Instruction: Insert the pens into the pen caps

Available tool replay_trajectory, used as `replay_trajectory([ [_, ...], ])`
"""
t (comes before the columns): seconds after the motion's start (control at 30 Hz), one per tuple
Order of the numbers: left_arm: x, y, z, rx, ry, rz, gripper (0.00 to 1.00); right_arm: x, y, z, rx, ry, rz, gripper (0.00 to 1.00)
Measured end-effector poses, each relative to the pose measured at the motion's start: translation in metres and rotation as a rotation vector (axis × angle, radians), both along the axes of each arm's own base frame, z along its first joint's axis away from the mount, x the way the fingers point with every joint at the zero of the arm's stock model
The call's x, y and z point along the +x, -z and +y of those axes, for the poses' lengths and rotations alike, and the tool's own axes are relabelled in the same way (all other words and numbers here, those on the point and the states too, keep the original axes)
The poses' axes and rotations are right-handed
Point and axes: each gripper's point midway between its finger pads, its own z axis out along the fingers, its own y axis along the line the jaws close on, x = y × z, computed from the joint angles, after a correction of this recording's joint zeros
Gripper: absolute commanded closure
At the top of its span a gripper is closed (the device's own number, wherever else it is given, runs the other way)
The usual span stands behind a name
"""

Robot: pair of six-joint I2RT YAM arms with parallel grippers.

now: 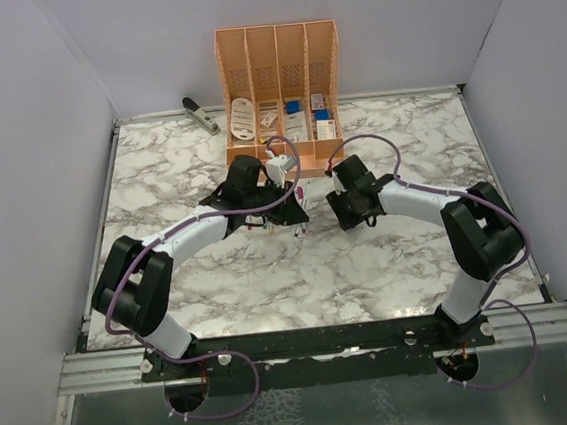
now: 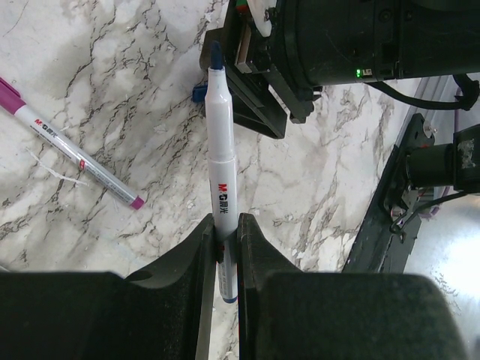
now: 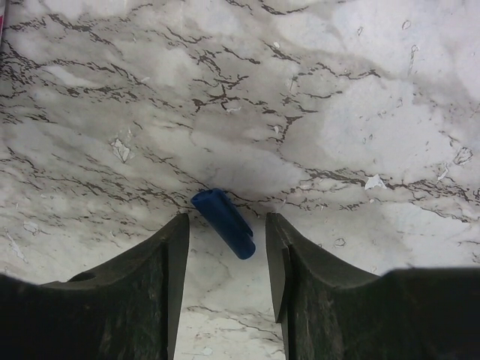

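Low over table [image 3: 352, 105], left gripper [image 2: 225, 234] clamping pen [image 2: 222, 150], right gripper [image 3: 226, 219] astride cap [image 3: 224, 225].

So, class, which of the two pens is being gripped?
The blue-tipped pen, clamped in the left gripper; the purple-tipped pen lies loose on the marble table, untouched.

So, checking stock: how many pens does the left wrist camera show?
2: a blue pen held in the left gripper, a purple pen lying on the table; others may be hidden.
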Motion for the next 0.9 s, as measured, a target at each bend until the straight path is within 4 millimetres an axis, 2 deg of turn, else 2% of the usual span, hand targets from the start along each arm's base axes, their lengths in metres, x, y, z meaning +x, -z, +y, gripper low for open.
replay_trajectory([
  [0.33, 0.001, -0.001, 0.001, -0.004, 0.001, 0.003, 1.00, 0.008, 0.001, 0.006, 0.019, 0.014, -0.012, 0.72],
  [0.9, 0.002, 0.004, 0.006, -0.001, -0.013, 0.010, 1.00, 0.008, 0.002, 0.011, 0.048, 0.052, 0.006, 0.69],
])
